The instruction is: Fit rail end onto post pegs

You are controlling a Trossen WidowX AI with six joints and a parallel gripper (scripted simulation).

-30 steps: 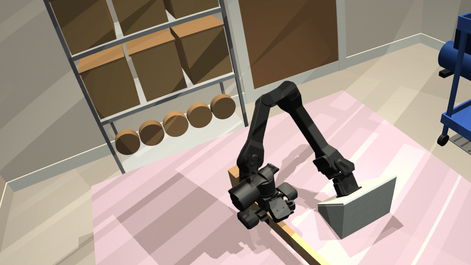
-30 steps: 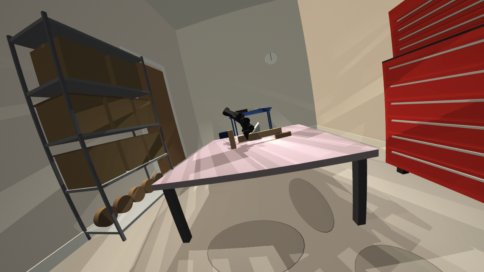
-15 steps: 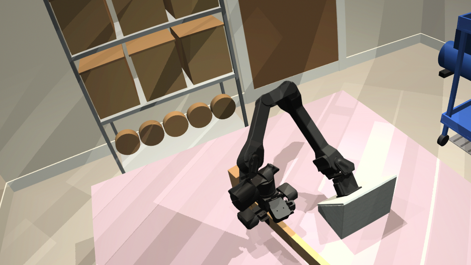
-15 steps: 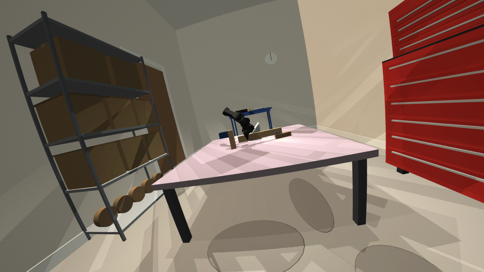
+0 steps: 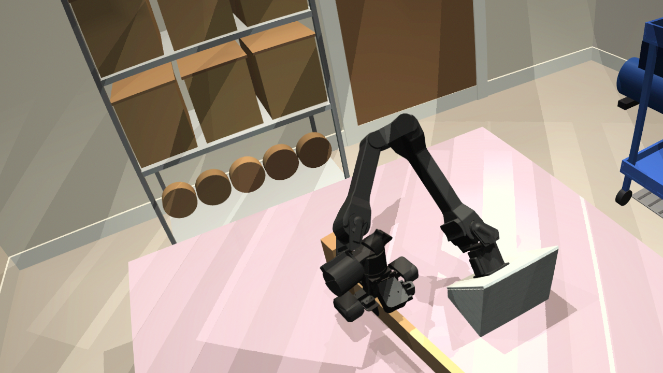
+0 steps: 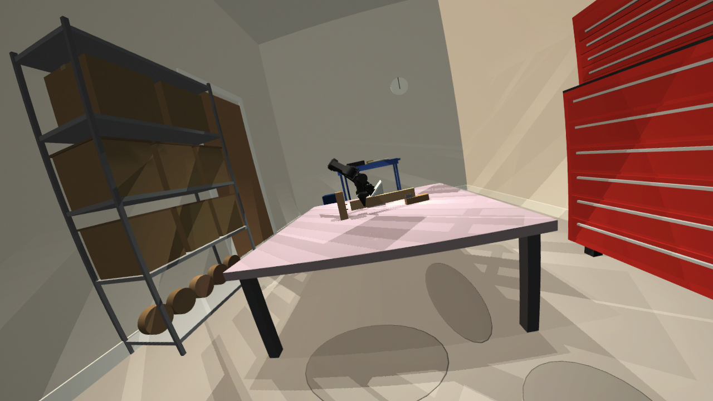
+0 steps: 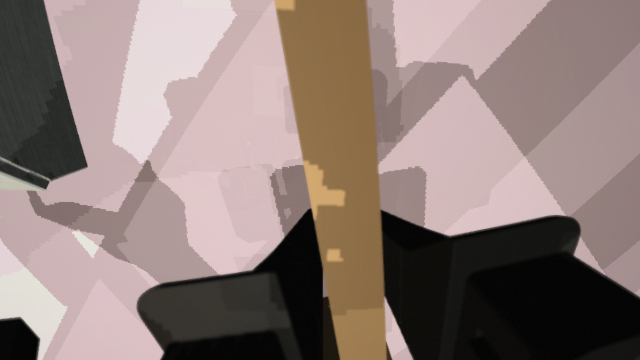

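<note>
End effector [image 7: 350, 260]: mine, clenched on the rail [image 7: 332, 125], one finger on each side of it. I hold its near end above the pink desk [image 5: 231, 287], just beside the post [image 5: 328, 245]; pegs and holes are hidden behind my wrist.

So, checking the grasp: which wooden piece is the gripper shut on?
The long wooden rail, clamped in the gripper; the short upright post stands apart.
</note>
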